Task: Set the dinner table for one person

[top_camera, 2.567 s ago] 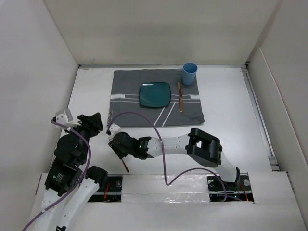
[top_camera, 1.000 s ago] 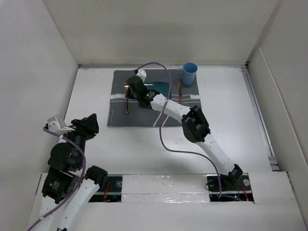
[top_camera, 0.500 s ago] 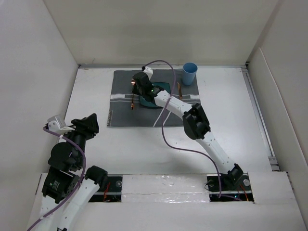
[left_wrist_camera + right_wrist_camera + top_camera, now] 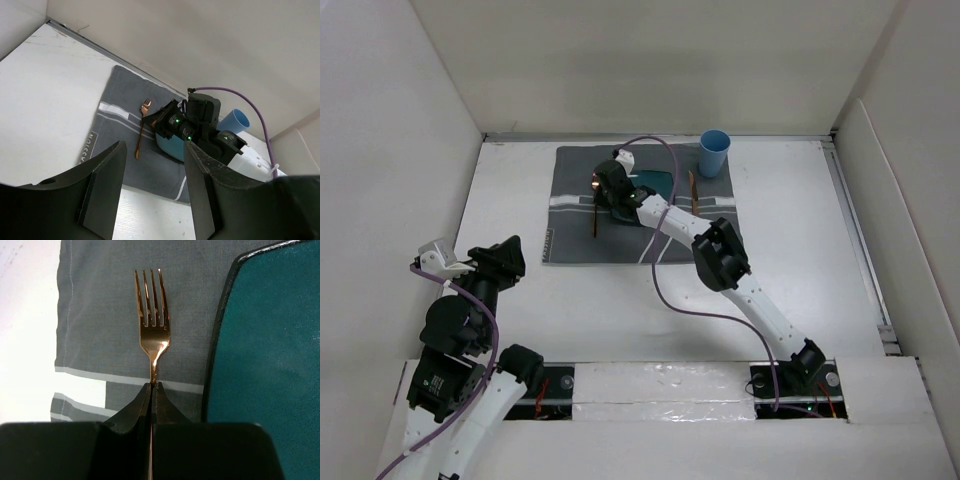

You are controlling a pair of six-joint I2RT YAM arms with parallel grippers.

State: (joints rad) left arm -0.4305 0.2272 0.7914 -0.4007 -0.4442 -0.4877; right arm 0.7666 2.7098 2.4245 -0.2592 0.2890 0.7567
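Note:
A copper fork (image 4: 595,212) is pinched in my shut right gripper (image 4: 601,190) by the neck, just below the tines. It lies over the left part of the grey striped placemat (image 4: 570,235), left of the teal plate (image 4: 658,180). The right wrist view shows the fork (image 4: 153,335), my gripper (image 4: 151,386), the placemat (image 4: 100,315) and the plate (image 4: 265,340). I cannot tell whether the fork touches the cloth. A copper knife (image 4: 694,195) lies right of the plate. A blue cup (image 4: 714,152) stands at the mat's far right corner. My left gripper (image 4: 505,262) is open and empty over the white dinner table (image 4: 790,250).
The left wrist view shows the fork (image 4: 141,127), the placemat (image 4: 115,130), the right gripper's body (image 4: 192,122) and the cup (image 4: 235,120) beyond my open left fingers (image 4: 107,190). White walls (image 4: 650,60) enclose the table.
My right arm has carried the fork from the near left of the table out to the placemat, left of the plate. My left arm drew back slightly, then stayed still.

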